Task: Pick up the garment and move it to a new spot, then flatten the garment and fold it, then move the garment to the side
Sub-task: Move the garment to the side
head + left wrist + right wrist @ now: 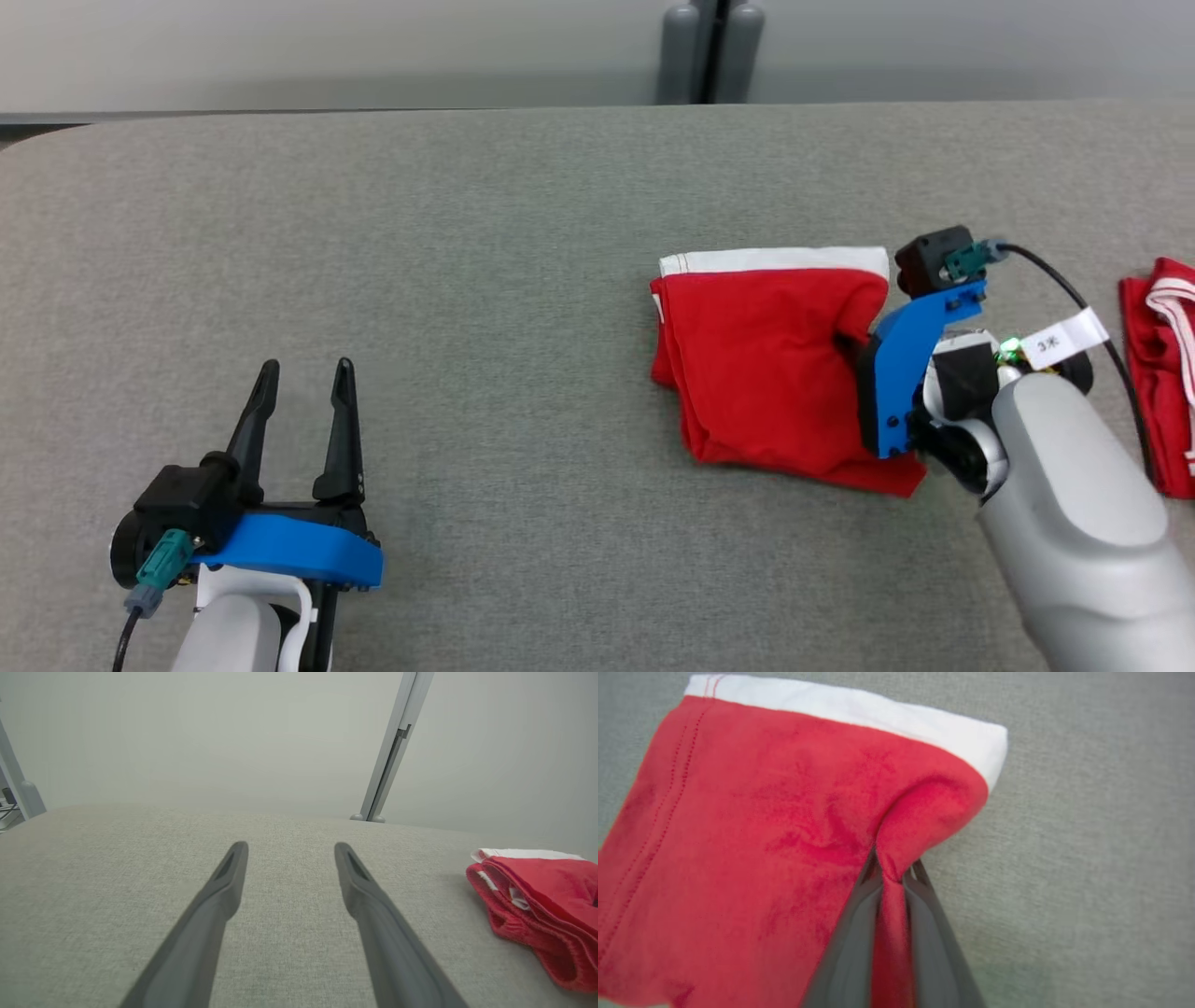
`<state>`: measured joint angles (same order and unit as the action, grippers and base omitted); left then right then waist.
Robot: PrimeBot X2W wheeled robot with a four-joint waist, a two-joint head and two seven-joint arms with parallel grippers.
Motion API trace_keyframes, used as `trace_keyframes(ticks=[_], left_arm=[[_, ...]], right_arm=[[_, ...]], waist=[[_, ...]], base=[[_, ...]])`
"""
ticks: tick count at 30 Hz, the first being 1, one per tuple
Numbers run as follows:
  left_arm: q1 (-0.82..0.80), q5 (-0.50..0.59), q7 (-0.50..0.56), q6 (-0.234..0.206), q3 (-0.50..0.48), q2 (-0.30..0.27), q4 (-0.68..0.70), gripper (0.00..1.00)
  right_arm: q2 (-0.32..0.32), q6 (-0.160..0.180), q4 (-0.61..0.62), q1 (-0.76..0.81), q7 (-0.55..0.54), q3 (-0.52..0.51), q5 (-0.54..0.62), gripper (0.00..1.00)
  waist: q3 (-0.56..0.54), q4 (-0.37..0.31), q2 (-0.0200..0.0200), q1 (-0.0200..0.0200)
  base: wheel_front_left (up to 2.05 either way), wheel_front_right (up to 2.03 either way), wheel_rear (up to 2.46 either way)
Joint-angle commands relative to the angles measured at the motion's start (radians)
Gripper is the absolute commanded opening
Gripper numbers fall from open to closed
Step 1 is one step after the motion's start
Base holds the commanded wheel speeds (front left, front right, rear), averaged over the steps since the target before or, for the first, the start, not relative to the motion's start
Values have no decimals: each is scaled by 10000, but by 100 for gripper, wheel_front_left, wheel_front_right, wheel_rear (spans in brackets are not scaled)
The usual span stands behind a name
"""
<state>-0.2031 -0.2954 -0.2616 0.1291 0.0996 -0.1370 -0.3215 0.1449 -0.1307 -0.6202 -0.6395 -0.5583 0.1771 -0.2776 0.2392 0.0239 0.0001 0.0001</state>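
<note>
The garment (766, 364) is a folded red cloth with a white band along its far edge, lying right of the table's middle. My right gripper (893, 870) is shut on a pinched fold of its red right edge, the cloth bunched between the two dark fingers; from the head, the gripper (854, 350) meets the cloth's right side. The garment (537, 905) lies at the right edge of the left wrist view. My left gripper (303, 373) rests open at the lower left, far from the cloth, its fingers (229, 877) spread over bare table.
A second red cloth with white stripes (1162, 364) lies at the table's right edge. The grey fabric-covered table (467, 280) stretches wide to the left. A grey post (709, 47) stands behind the far edge.
</note>
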Motion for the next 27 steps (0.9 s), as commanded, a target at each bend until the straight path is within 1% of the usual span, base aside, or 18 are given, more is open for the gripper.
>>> trace_keyframes(ticks=[1, 2, 3, 4, 5, 6, 9, 12, 16, 18, 19, 23, 26, 27], left_arm=[[96, -10, -45, 20, -107, -27, 104, 100], [121, -4, -45, 20, -140, -36, 136, 100], [121, -4, -45, 20, -140, -36, 136, 100], [121, 27, -45, 20, -156, -70, 200, 100], [85, 49, -45, 20, -125, -92, 230, 100], [85, 49, -45, 20, -125, -92, 230, 100], [-56, 82, -45, 20, -147, -185, 350, 100], [-153, 146, -45, 18, -236, -262, 495, 100], [-527, 226, -45, 19, -62, -360, 599, 100], [-729, 242, -45, 19, 20, -438, 660, 100], [-825, 243, -45, 19, 49, -496, 673, 100], [-1095, 334, 2, 19, 81, -770, 756, 100], [-1193, 366, 126, 15, 45, -1011, 958, 100], [-1195, 377, 188, 9, 20, -1085, 1025, 100]], right_arm=[[497, -2, 497, -339, -247, 505, -86, 0], [768, -2, 750, -428, -387, 772, -150, 0], [768, -2, 750, -428, -387, 772, -150, 0], [1358, -2, 1315, -656, -767, 1317, -398, 0], [1689, -2, 1624, -770, -1037, 1649, -582, 0], [1689, -2, 1624, -770, -1037, 1649, -582, 0], [2783, -2, 2456, -1185, -1703, 2433, -989, 0], [3843, -2, 3064, -1588, -2093, 3156, -1219, 0], [4990, -2, 3407, -1968, -2060, 3565, -1302, 0], [5663, -1, 3497, -2199, -1805, 3826, -944, 0], [5882, -1, 3443, -2231, -1701, 3921, -916, 0], [6168, -1, 2842, -2304, -952, 3540, -575, 0], [6098, -1, 2363, -2428, -202, 3168, -14, 0], [6163, 1, 2173, -2481, 78, 3095, 262, 0]], waist=[[-151, -425, -1, -1], [-141, -579, -1, -1], [-141, -579, -1, -1], [-83, -926, -1, -1], [-36, -1081, -1, -1], [-36, -1081, -1, -1], [162, -1611, -1, -1], [466, -2156, -1, -1], [980, -2690, -1, -1], [1272, -2899, -1, -1], [1425, -2999, -1, -1], [1948, -3258, -1, -1], [2304, -3422, -1, -1], [2412, -3451, -1, -1]], base=[[0, 0, 0], [0, 0, 0], [0, 0, 0], [0, 0, 0], [0, 0, 0], [0, 0, 0], [0, 0, 0], [0, 0, 0], [0, 0, 0], [0, 0, 0], [0, 0, 0], [0, 0, 0], [0, 0, 0], [0, 0, 0]])
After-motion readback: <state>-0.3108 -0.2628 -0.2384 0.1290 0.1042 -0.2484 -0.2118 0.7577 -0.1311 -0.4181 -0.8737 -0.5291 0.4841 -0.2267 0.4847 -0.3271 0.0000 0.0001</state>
